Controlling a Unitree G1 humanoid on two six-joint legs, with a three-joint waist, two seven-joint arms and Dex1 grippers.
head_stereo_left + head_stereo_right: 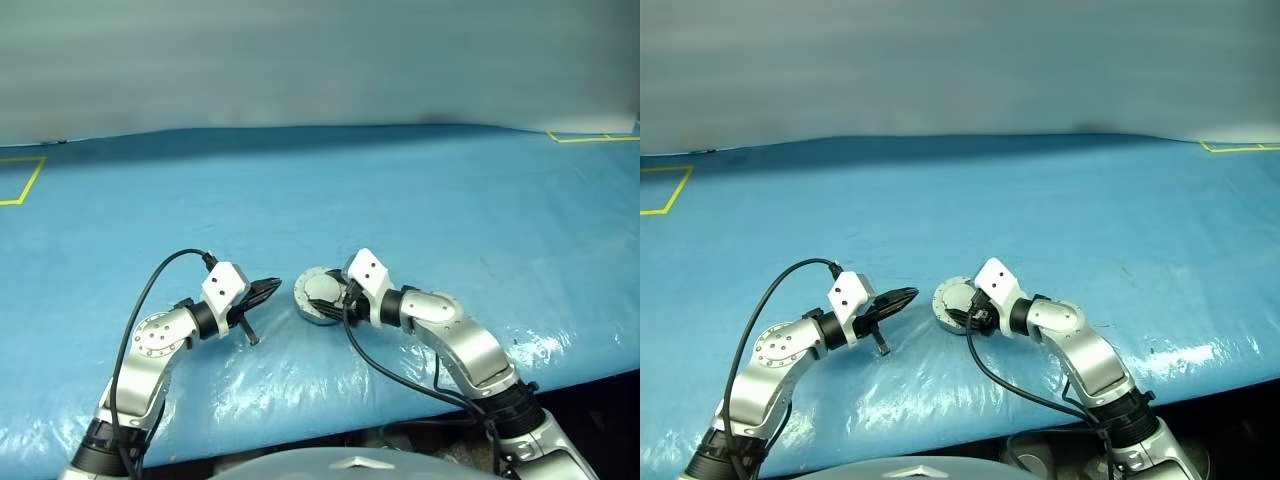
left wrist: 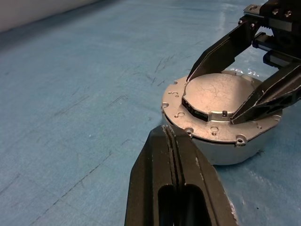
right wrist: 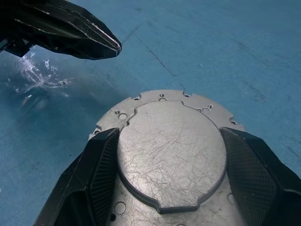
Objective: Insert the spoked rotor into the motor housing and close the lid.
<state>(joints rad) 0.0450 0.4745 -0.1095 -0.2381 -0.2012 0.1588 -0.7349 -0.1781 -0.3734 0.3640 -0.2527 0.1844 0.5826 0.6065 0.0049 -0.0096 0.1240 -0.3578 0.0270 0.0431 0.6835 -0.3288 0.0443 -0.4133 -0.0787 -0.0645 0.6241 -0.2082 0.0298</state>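
Observation:
The motor housing (image 2: 230, 153) lies on the blue sheet as a low silver-grey drum, and the lid (image 2: 216, 96) rests flat on top of it. The spoked rotor is hidden. From the right, my right gripper (image 3: 170, 134) reaches over the lid, its two black fingers (image 2: 221, 52) pressed against opposite sides of the lid's raised round centre. My left gripper (image 1: 276, 289) is shut with nothing in it. Its tip hangs a short way left of the housing and does not touch it.
A crinkled blue plastic sheet (image 1: 420, 200) covers the table. Yellow tape marks sit at the far left (image 1: 22, 182) and far right (image 1: 590, 137). The table's front edge (image 1: 580, 372) runs close under my right arm. A grey wall stands behind.

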